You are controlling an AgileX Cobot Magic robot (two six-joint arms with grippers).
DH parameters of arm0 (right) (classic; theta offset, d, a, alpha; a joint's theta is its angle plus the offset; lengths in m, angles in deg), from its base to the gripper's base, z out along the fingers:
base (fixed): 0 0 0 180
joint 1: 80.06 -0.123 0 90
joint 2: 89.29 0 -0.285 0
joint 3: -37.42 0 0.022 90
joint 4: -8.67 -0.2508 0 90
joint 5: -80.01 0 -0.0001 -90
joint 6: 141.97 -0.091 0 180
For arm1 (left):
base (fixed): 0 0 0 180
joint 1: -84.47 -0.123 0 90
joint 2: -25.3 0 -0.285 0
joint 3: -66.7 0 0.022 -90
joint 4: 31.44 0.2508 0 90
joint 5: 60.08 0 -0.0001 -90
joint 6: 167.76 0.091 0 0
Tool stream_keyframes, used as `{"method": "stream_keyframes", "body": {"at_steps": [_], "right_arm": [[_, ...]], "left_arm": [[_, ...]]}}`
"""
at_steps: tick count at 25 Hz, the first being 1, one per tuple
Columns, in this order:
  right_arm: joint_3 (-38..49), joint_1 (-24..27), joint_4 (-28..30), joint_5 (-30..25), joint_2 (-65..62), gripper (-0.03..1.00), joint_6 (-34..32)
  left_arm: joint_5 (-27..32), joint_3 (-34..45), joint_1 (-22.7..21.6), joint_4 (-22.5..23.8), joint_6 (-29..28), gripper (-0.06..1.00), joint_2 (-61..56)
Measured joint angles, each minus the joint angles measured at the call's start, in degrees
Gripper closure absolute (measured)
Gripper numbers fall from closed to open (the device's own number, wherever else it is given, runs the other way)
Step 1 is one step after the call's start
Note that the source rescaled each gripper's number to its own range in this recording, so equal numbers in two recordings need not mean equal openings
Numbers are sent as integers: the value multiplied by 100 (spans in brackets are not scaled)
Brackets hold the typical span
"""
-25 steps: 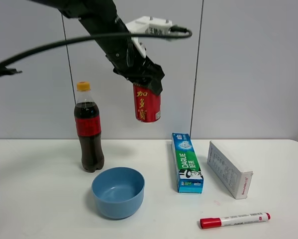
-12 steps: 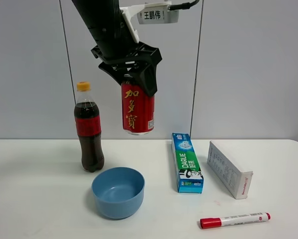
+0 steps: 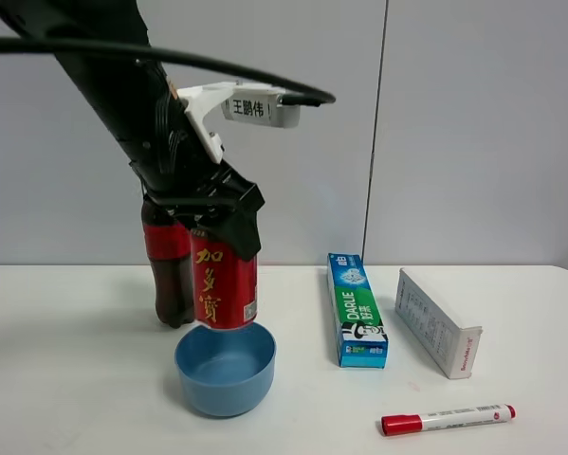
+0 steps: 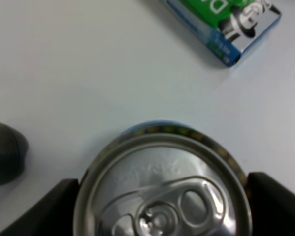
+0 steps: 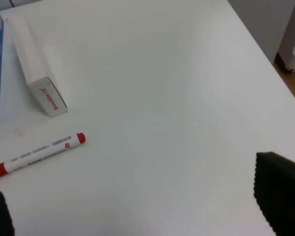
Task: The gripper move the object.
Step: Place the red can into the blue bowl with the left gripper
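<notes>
Jaws of the left gripper [image 3: 225,242] pinched the can [image 3: 223,289] just below its silver top, one on each side; those of the right gripper [image 5: 137,206] stood spread and empty over the table [image 3: 75,379]. Carrying looked the step in hand, nearly done. In front of the cola bottle [image 3: 170,299], the can hung upright over the blue bowl [image 3: 225,379], base about at its rim; next, likely a gentle lowering, then release

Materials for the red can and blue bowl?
Red can: likely thin aluminium, glossy printed wall, brushed silver lid with pull tab in the left wrist view. Blue bowl: probably plastic, with a matte, even colour and soft highlights; glazed ceramic not excluded.
</notes>
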Motion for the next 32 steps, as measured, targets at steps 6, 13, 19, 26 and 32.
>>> {"method": "stream_keyframes", "body": {"at_steps": [6,13,19,26,32], "right_arm": [[0,0,0,0,0,-3,0],[0,0,0,0,0,-3,0],[0,0,0,0,0,-3,0],[0,0,0,0,0,-3,0],[0,0,0,0,0,-3,0]], "left_arm": [[-1015,804,0,8,35,94,-17],[-2090,1523,0,8,296,94,-21],[-2534,1869,-29,8,319,94,-21],[-2902,1911,-67,8,324,94,310],[-3066,1918,-67,3,324,94,498]]}}
